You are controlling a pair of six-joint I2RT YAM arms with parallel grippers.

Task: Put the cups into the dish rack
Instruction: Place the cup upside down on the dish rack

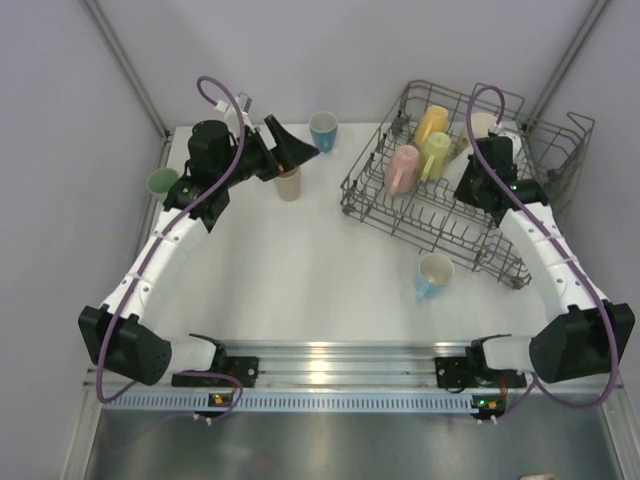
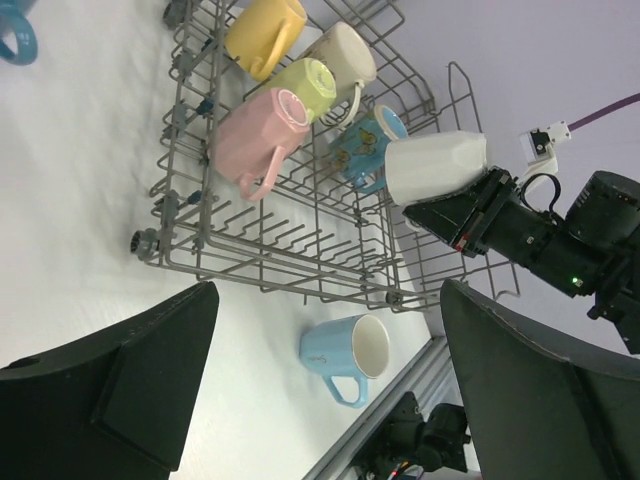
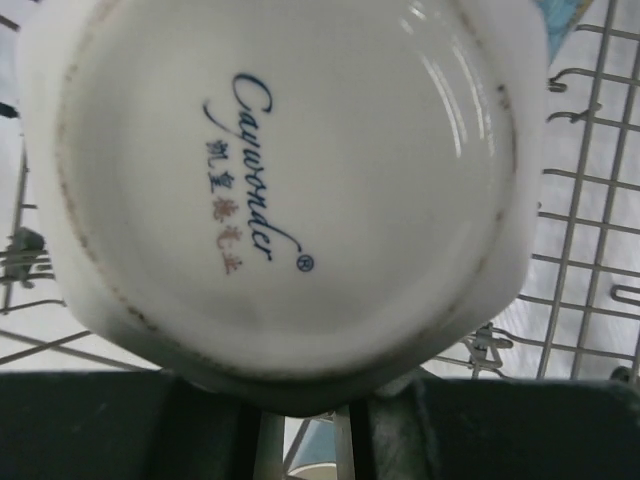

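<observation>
Right gripper (image 1: 486, 148) clamped on white cup (image 2: 437, 168), cup tipped sideways over right end of dish rack (image 1: 430, 235). Left gripper (image 1: 288, 148) spread wide, hovers just over beige cup (image 1: 288, 184) standing toward back of table (image 1: 300, 270). Pink cup (image 1: 402, 168), lime cup (image 1: 435, 152), yellow cup (image 1: 432, 122) lie in rack. Light blue mug (image 1: 433, 272) upright on table, just beside rack's near edge.
</observation>
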